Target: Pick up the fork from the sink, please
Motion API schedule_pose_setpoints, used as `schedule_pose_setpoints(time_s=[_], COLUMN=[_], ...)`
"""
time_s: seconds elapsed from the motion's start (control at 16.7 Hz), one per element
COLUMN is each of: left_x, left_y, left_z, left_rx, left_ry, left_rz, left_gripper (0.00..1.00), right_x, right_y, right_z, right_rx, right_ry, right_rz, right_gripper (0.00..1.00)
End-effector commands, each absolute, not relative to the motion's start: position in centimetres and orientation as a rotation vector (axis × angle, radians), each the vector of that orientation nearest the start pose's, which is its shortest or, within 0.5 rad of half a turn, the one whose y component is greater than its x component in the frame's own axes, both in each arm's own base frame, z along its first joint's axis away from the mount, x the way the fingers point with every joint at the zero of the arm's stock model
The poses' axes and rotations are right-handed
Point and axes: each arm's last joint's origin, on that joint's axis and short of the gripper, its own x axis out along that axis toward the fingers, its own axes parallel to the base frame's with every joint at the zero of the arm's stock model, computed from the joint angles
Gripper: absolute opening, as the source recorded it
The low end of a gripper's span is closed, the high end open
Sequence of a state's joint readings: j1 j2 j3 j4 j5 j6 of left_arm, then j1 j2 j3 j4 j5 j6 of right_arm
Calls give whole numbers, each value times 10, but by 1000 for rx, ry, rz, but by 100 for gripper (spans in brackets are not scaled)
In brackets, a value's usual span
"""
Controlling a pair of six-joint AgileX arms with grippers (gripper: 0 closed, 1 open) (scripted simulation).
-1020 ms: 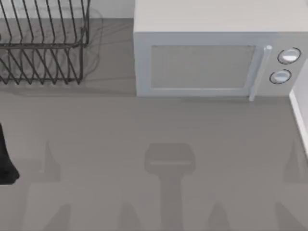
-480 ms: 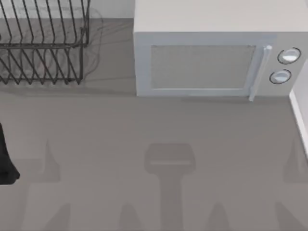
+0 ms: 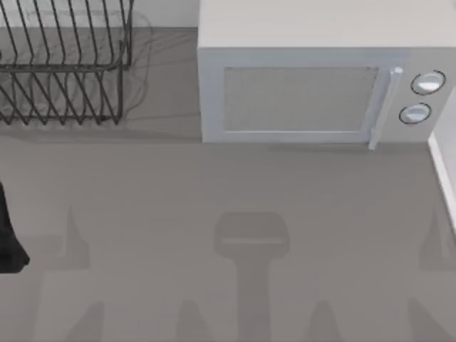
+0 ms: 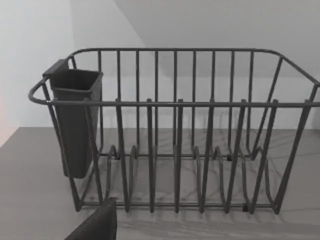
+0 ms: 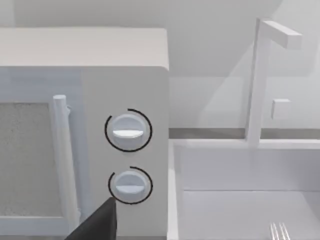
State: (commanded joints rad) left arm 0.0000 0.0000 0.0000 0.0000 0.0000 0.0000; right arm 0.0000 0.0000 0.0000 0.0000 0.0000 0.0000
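Observation:
The silver tines of the fork (image 5: 280,232) show at the edge of the right wrist view, lying in the white sink (image 5: 240,200) beside the microwave. Its handle is out of view. A dark part of my right gripper (image 5: 95,223) shows in front of the microwave's lower corner, well short of the sink. My left arm (image 3: 8,235) sits at the left edge of the top view. A dark part of my left gripper (image 4: 96,225) faces the dish rack (image 4: 175,145).
A white microwave (image 3: 313,85) with two round knobs (image 5: 128,131) stands at the back, its door shut. The sink rim (image 3: 443,178) lies at the right edge, with a white faucet (image 5: 260,80) behind it. The wire dish rack (image 3: 64,64) holds a dark cutlery cup (image 4: 75,120).

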Motion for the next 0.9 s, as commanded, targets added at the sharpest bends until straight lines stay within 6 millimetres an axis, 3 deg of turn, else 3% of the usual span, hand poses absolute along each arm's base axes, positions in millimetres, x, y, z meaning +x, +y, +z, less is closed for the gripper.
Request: schedule_pose_setpoints(time_s=[0.48, 0.66, 0.9], left_x=[106, 106, 106], left_y=[-1, -1, -1], left_z=[160, 160, 160], left_rx=[0, 0, 0], left_ry=[0, 0, 0], left_rz=[0, 0, 0], left_gripper=[100, 100, 100], right_x=[106, 109, 126], right_y=[-2, -3, -6], right_z=[165, 184, 228], right_rx=[-3, -15, -39], right_ry=[19, 93, 264], right_rz=[-3, -16, -41], right_gripper=[100, 100, 100])
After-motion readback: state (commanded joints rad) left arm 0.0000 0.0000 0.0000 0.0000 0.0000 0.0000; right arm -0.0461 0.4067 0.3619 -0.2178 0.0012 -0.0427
